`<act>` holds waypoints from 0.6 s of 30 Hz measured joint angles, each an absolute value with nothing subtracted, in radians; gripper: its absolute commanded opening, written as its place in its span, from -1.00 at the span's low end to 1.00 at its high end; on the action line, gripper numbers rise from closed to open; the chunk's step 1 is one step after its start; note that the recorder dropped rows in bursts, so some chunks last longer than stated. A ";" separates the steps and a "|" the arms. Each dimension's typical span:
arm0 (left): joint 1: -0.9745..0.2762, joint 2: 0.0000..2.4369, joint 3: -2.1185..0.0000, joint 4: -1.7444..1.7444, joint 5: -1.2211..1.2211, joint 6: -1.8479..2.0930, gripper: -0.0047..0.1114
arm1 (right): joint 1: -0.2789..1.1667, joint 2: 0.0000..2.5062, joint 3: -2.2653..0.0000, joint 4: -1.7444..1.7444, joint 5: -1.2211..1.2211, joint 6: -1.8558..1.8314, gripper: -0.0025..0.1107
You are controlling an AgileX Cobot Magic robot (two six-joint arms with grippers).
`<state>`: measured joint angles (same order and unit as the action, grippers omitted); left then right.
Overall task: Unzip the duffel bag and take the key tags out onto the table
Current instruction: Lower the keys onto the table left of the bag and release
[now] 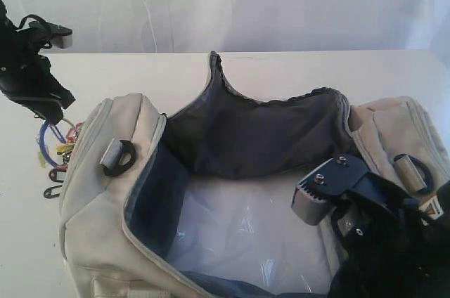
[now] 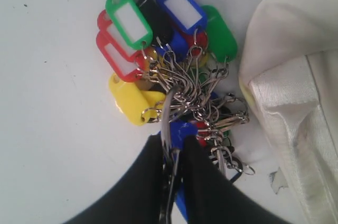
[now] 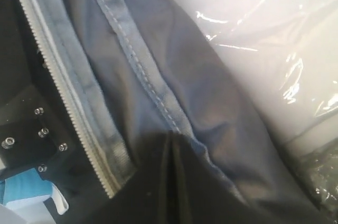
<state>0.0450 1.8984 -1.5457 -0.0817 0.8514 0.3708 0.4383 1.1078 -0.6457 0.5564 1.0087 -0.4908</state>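
The cream duffel bag (image 1: 105, 192) lies unzipped and wide open, showing its dark lining (image 1: 246, 136). The key tags (image 1: 56, 145) are outside it, on the white table (image 1: 316, 73) by the bag's left end. My left gripper (image 1: 56, 109) is just above them. In the left wrist view it (image 2: 173, 147) is shut on the metal ring of the key tags (image 2: 158, 39), which fan out on the table (image 2: 47, 129) next to the bag (image 2: 296, 76). My right gripper (image 1: 349, 203) is at the bag's front rim. There it (image 3: 171, 139) is shut on the lining's hem (image 3: 158, 92) beside the zipper teeth (image 3: 58, 92).
A clear plastic sheet (image 1: 246, 235) covers the bag's inside (image 3: 264, 34). A black strap ring (image 1: 119, 157) sits on the bag's left end and another (image 1: 415, 171) on its right end. A white curtain (image 1: 246, 3) hangs behind the table.
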 measured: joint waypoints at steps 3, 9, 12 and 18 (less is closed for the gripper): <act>0.045 1.898 -1.546 -0.082 0.866 0.369 -0.55 | 0.438 1.108 -0.646 0.513 1.009 -0.445 -0.96; 0.045 1.898 -1.546 -0.078 0.900 0.369 -0.02 | 0.438 1.108 -0.646 0.457 1.009 -0.384 -0.96; 0.045 1.898 -1.546 -0.078 0.907 0.369 -0.02 | 0.438 1.108 -0.646 0.455 1.009 -0.384 -0.96; 0.045 1.865 -1.546 -0.087 0.932 0.358 -0.02 | 0.438 1.108 -0.646 0.453 1.006 -0.383 -0.95</act>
